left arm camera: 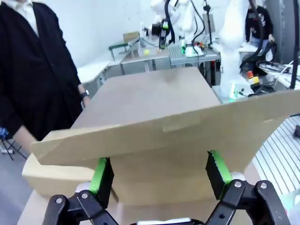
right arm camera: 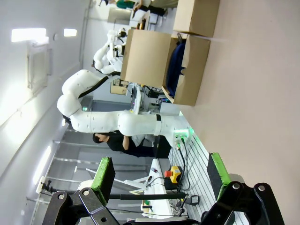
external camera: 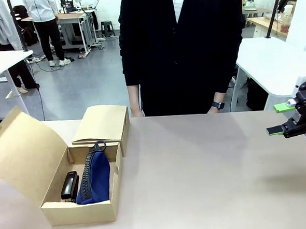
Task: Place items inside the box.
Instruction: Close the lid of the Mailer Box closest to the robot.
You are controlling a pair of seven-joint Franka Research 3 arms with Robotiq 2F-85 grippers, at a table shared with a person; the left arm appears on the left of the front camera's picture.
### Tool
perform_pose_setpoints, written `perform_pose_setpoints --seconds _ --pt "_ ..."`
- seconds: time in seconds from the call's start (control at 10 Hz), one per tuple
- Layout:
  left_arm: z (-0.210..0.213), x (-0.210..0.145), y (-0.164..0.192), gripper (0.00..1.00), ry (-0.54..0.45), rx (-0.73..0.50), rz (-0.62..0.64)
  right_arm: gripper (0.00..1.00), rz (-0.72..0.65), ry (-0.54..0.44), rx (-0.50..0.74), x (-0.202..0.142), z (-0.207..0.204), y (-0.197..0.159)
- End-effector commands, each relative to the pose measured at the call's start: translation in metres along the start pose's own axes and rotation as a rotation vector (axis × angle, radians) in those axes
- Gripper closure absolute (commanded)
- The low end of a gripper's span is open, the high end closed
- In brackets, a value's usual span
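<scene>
An open cardboard box (external camera: 81, 212) stands at the table's left, its lid flap (external camera: 20, 148) leaning back. Inside lie a black stapler (external camera: 69, 185) and, to its right, the navy zip pouch (external camera: 97, 175). The grey pouch, marker pen and yellow knife are out of view. My right gripper (external camera: 278, 120) hovers open and empty at the table's right edge, far from the box. In the right wrist view the gripper (right arm camera: 159, 173) faces the box (right arm camera: 190, 70) and the pouch (right arm camera: 176, 61). My left gripper (left arm camera: 159, 173) is open just behind the lid flap (left arm camera: 164, 126), holding nothing.
A second, closed cardboard box (external camera: 104, 122) sits right behind the open one. A person in dark clothes stands at the far edge, hands hanging below the tabletop. Bare table (external camera: 208, 173) stretches across the middle and right.
</scene>
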State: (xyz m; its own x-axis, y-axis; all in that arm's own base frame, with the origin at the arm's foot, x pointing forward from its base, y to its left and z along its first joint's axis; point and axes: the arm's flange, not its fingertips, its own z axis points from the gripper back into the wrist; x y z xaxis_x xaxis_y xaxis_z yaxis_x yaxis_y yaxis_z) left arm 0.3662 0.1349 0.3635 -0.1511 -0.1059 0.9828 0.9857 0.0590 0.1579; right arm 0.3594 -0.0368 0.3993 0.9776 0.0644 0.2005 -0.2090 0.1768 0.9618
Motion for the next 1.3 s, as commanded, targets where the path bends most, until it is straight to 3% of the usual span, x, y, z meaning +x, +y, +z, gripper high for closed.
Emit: perform_pose_setpoints --seconds 0.0,0.3,0.6,0.9,1.2 --pt "-0.045 -0.008 -0.008 0.0 -0.011 0.003 -0.037 0.0 0.001 -0.01 0.019 0.002 0.002 0.004" --pt "-0.127 -0.014 -0.011 0.0 0.02 0.007 0.002 0.0 0.001 -0.01 0.019 0.002 0.002 0.004" --pt "-0.182 -0.027 -0.032 0.0 0.162 -0.046 0.007 0.0 0.001 -0.01 0.019 0.002 0.002 0.004" --pt "-0.197 -0.043 -0.042 0.0 0.251 -0.147 0.018 0.0 0.001 -0.01 0.019 0.002 0.002 0.004" --pt "-0.192 -0.045 -0.049 0.0 0.302 -0.164 -0.029 0.0 0.001 -0.01 0.019 0.002 0.002 0.004"
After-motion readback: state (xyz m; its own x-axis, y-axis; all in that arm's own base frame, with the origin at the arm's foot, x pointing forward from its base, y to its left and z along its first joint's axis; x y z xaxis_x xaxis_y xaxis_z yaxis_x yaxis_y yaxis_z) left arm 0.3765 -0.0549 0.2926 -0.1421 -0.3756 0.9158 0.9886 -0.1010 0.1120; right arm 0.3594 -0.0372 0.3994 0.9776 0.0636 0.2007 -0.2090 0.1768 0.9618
